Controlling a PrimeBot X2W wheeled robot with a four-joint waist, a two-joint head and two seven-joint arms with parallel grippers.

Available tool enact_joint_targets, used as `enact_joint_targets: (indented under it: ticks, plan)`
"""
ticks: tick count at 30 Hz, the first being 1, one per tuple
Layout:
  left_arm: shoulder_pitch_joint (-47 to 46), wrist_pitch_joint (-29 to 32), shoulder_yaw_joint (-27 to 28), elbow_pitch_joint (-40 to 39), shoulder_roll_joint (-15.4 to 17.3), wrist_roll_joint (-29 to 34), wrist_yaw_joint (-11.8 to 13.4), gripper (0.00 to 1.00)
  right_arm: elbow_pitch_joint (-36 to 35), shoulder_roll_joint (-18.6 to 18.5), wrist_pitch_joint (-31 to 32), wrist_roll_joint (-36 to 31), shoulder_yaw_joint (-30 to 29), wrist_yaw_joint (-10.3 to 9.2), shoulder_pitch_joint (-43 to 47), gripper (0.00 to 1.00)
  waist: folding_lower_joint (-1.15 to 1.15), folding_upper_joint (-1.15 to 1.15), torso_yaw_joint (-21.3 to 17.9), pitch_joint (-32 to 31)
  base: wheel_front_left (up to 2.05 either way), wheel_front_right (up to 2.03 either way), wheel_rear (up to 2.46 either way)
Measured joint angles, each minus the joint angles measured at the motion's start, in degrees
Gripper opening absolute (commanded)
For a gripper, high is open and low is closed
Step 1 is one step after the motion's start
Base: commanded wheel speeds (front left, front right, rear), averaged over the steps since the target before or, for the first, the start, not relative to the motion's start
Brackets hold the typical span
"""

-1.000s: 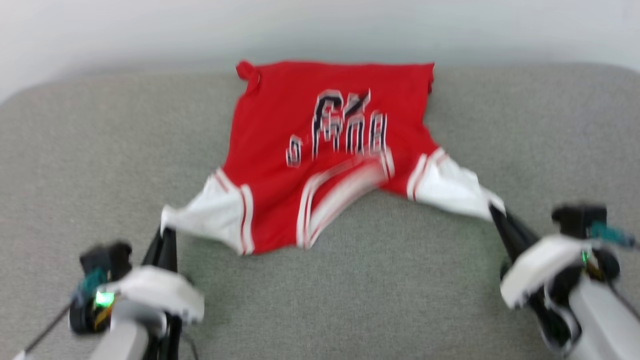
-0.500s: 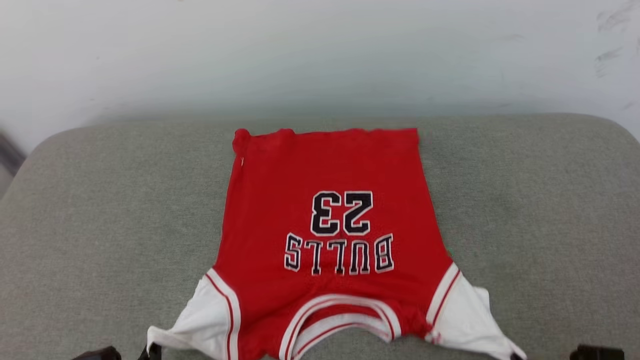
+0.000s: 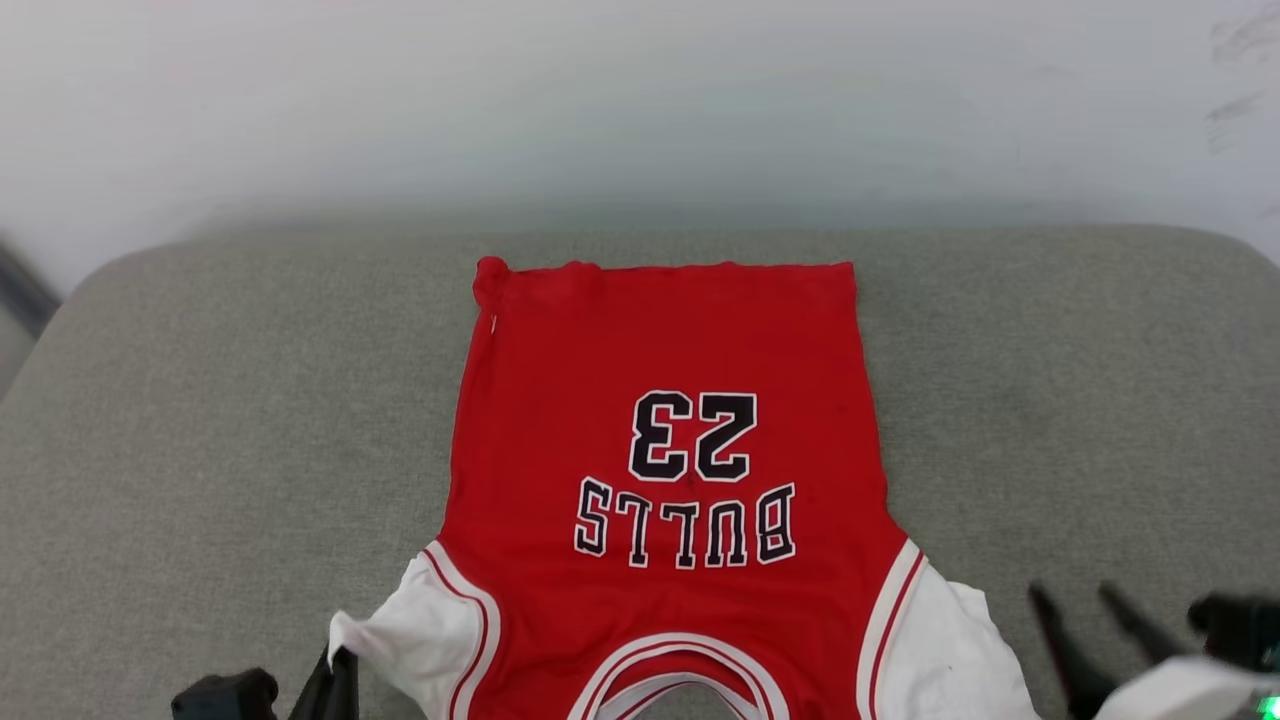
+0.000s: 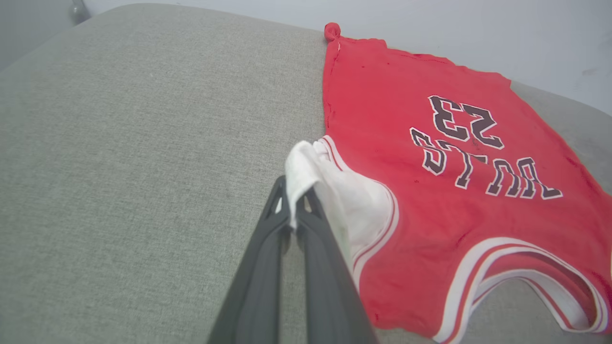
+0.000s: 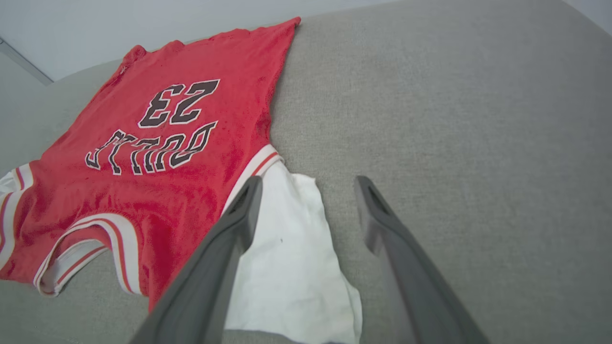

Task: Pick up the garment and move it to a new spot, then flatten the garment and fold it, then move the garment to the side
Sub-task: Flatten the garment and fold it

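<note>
The garment (image 3: 665, 440), a red jersey lettered "BULLS 23" in black outlined in white, is seen spread front side up near the middle of a grey cushion (image 3: 200, 420). Its hem is laid toward the far edge and its striped neckline (image 3: 680, 660) toward the near edge, so the lettering is read upside down in the head view. The far left corner of the hem is bunched into a small roll. The white left sleeve (image 4: 354, 200) is gathered to a point, and its tip is pinched between the pressed-together fingers of the left gripper (image 4: 292, 193) at the near left. The white right sleeve (image 5: 291, 258) is laid flat on the cushion at the near right. The right gripper (image 5: 308, 184) is held beside it with its fingers spread wide and nothing gripped, one finger over the sleeve and the other over bare cushion; whether the cloth is touched cannot be told. A pale wall (image 3: 640, 100) is seen beyond the far edge.
</note>
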Motion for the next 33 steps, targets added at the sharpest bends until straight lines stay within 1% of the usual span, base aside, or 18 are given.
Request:
enact_joint_targets:
  ticks: [4,7,10,11,12,16,18,19,20,23,26,33]
  plan:
    - [-2.8,-0.1,-0.6,-2.0,-0.1,1.4,0.2,0.0,3.1,-3.1,-1.4,1.2,-1.4,0.0,-10.7,1.0,0.01,0.0,0.8,2.2,0.0,0.0,0.0]
    - [-5.3,-0.4,-1.5,-3.3,-0.5,2.7,0.2,0.0,9.3,-5.5,-1.6,2.6,-1.3,0.0,-21.2,1.0,0.02,0.0,1.5,4.6,0.0,0.0,0.0]
    - [-8.4,-0.7,-2.8,-4.2,-1.1,4.2,-0.2,0.0,17.7,-8.0,-0.3,4.0,-1.0,0.0,-31.8,1.0,0.02,0.0,2.8,7.4,0.0,0.0,0.0]
    - [-10.3,-1.0,-3.8,-4.3,-1.9,4.9,-0.7,0.0,23.4,-9.6,2.2,4.8,-0.6,0.0,-38.2,1.0,0.02,0.0,4.0,9.3,0.0,0.0,0.0]
    - [-11.3,-1.2,-4.2,-4.4,-2.3,5.3,-1.1,0.0,26.4,-10.2,4.0,5.6,-0.6,0.0,-41.5,1.0,0.02,0.0,4.6,10.2,0.0,0.0,0.0]
    - [-14.6,-2.1,-5.8,-4.3,-3.7,6.3,-2.2,0.0,36.3,-13.2,13.4,6.5,-0.6,0.0,-53.2,1.0,0.03,0.0,7.6,13.7,0.0,0.0,0.0]
    - [-16.4,-2.7,-6.3,-4.2,-4.4,6.7,-3.0,0.0,40.0,-14.6,19.3,6.0,-0.4,-0.01,-58.5,1.0,0.02,0.0,9.1,15.6,0.0,0.0,0.0]
    - [-18.0,-3.5,-6.9,-4.4,-4.9,7.2,-3.5,0.0,42.7,-15.0,23.8,5.8,-0.6,0.0,-63.1,1.0,0.02,0.0,10.5,17.5,0.0,0.0,0.0]
    - [-18.7,-3.7,-7.3,-4.7,-5.0,7.8,-3.6,0.0,43.9,-15.1,26.0,5.2,-0.7,0.0,-65.4,1.0,0.03,0.0,11.1,18.5,0.0,0.0,0.0]
    - [-21.0,-4.1,-8.3,-5.7,-5.6,8.9,-4.3,0.0,46.3,-15.4,29.4,3.8,-0.9,0.0,-71.1,1.0,0.03,0.0,12.9,21.7,0.0,0.0,0.0]
    - [-22.6,-4.5,-8.9,-6.3,-6.1,9.4,-4.6,0.0,48.0,-15.5,30.6,2.6,-0.9,0.0,-75.2,1.0,0.03,0.0,14.7,24.7,0.0,0.0,0.0]
    - [-24.1,-5.4,-9.9,-5.6,-7.7,9.6,-5.3,0.0,52.4,-15.1,31.8,0.5,-1.7,0.0,-78.1,1.0,0.03,0.0,18.3,29.9,0.0,0.0,0.0]
